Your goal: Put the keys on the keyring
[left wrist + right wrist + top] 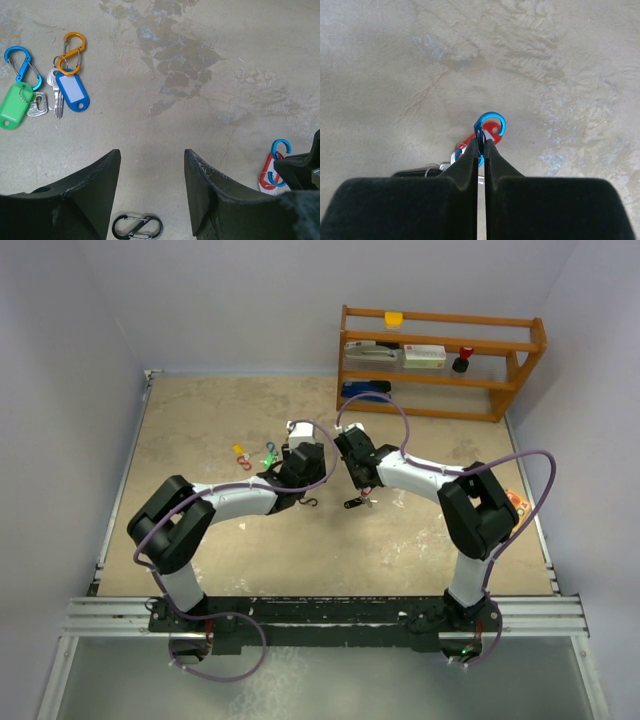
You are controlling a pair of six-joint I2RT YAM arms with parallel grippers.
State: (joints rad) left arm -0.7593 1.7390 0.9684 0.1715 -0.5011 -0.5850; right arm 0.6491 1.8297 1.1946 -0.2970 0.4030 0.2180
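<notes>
My right gripper (481, 142) is shut on a blue S-shaped clip (492, 122), which looks like the keyring. A red-tagged key (492, 132) hangs on it, and a black fob (415, 172) lies beside it. The left wrist view has that clip (277, 167) at its right edge. My left gripper (152, 152) hovers open over bare table, nothing between its fingers. A blue-tagged key (72, 92) on an orange clip and a green-tagged key (12, 107) on a blue clip lie to its far left. A yellow-tagged key (240, 453) lies further left. Both grippers (302, 478) (360, 490) are mid-table.
A black S-shaped clip (137, 226) lies on the table just beneath my left fingers. A wooden shelf (440, 360) with small items stands at the back right. An orange object (517, 502) sits near the right table edge.
</notes>
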